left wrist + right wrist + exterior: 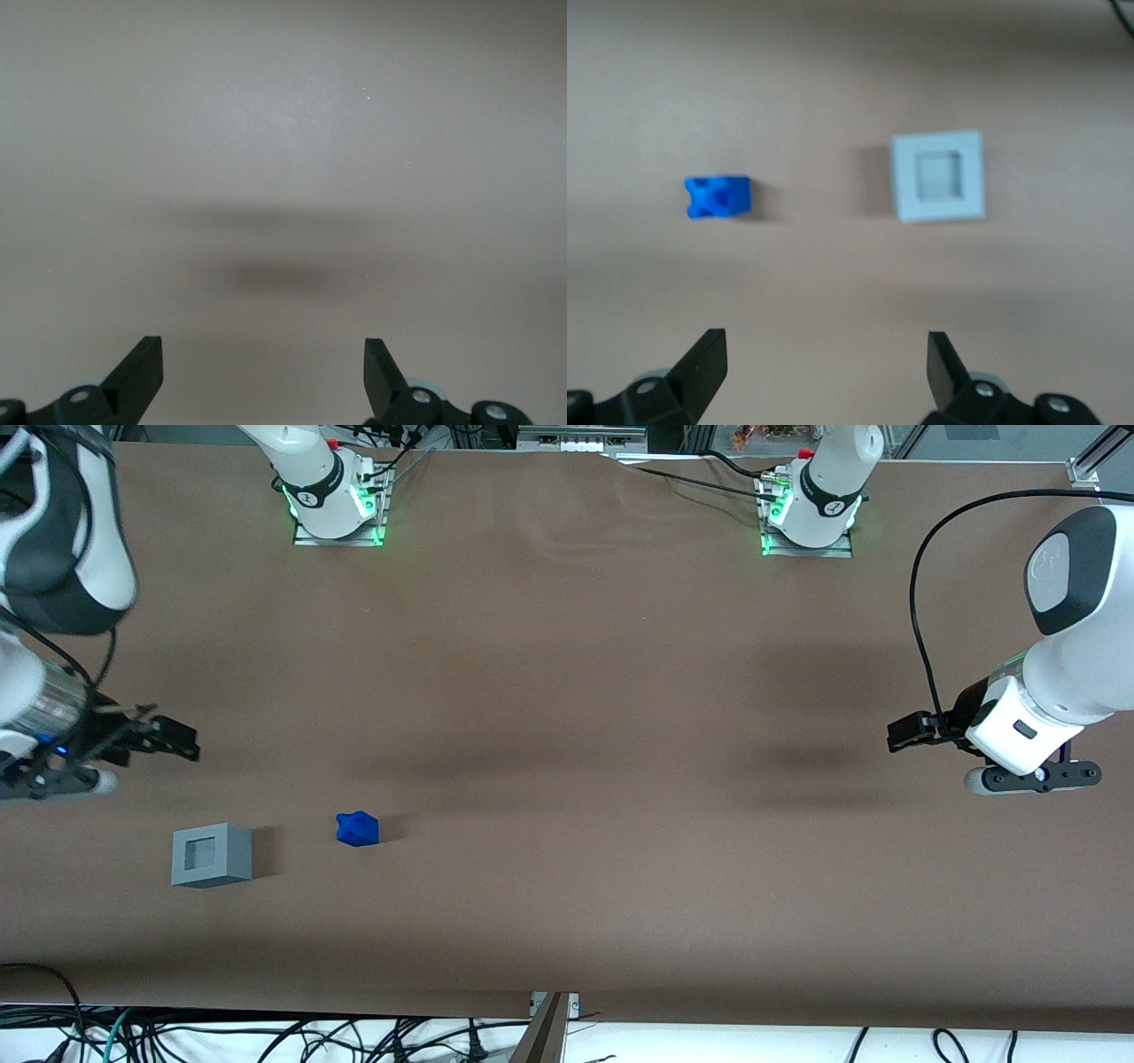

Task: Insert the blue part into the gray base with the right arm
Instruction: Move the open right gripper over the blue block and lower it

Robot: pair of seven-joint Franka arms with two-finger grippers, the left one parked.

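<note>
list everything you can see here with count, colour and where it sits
blue part: one, bright blue, lying on the table beside the gray base, toward the parked arm's end, apart from it
gray base: one, light gray, standing on the table at the working arm's end, square recess facing up and empty
table: one, brown surface under everything
cables: several, black, hanging off the table edge nearest the front camera
right arm: one, white with black joints
gripper: one, black, open, held above the table, farther from the front camera than the gray base

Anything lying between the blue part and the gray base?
Nothing: bare brown table separates blue part from gray base, front and right wrist views. Gripper hovers open.
</note>
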